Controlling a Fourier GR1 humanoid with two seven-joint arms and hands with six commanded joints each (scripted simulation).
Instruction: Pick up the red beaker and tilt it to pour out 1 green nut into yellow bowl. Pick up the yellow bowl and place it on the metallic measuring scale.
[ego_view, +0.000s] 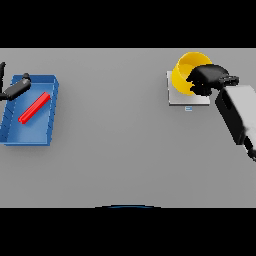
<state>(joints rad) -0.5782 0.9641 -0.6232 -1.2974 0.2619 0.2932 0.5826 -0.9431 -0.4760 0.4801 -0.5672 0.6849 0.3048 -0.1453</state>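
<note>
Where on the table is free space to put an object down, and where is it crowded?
The wide bare table between the blue tray and the scale is free, as is the whole near strip. It is crowded far right, where the right hand grips the yellow bowl over the scale, and far left, where the left hand hangs over the tray with its red beaker.

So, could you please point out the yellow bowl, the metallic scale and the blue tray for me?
yellow bowl (182, 75): head view, on its left outer wall.
metallic scale (176, 99): head view, on its bare lower-left plate.
blue tray (27, 138): head view, on its near rim.
</note>
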